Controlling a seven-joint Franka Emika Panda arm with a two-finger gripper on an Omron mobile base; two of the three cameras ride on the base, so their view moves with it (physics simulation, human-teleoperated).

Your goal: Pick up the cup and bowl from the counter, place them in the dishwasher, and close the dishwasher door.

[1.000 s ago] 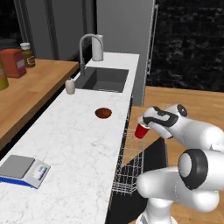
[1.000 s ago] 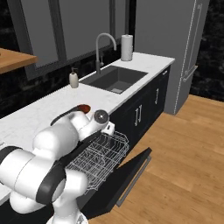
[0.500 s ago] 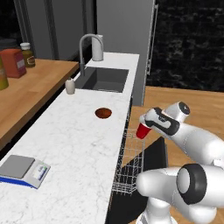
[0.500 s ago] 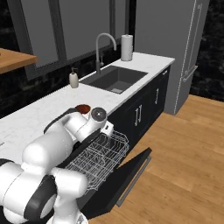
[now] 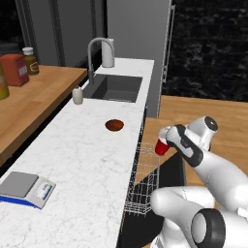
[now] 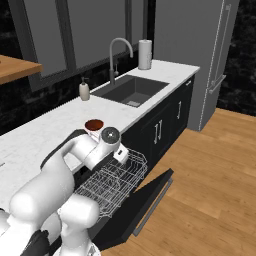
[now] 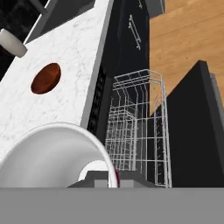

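Observation:
The red cup [image 5: 159, 147] hangs in the air just off the counter's [image 5: 72, 155] edge, above the dishwasher's pulled-out white wire rack [image 5: 144, 177]. My gripper [image 5: 166, 142] is shut on it. In the hand view the cup's white inside [image 7: 50, 159] looms at the bottom left, with the rack [image 7: 136, 127] below and the open black dishwasher door [image 7: 192, 127] beyond. The dark reddish-brown bowl [image 5: 114, 125] rests on the counter near its edge, left of the gripper; bowl [image 6: 94, 124], bowl [image 7: 46, 78]. From the right base, my arm covers the cup above the rack [image 6: 115, 179] and the lowered door [image 6: 147, 202].
A sink [image 5: 116, 87] with a faucet [image 5: 93, 51] and a soap dispenser [image 5: 77, 95] lies farther along the counter. A kitchen scale [image 5: 23, 189] sits near the front. Jars [image 5: 14, 69] stand on the wooden shelf at left. Wood floor lies beyond the door.
The arm has carried the cup slightly to the right, away from the counter edge and farther over the rack. The bowl has not moved.

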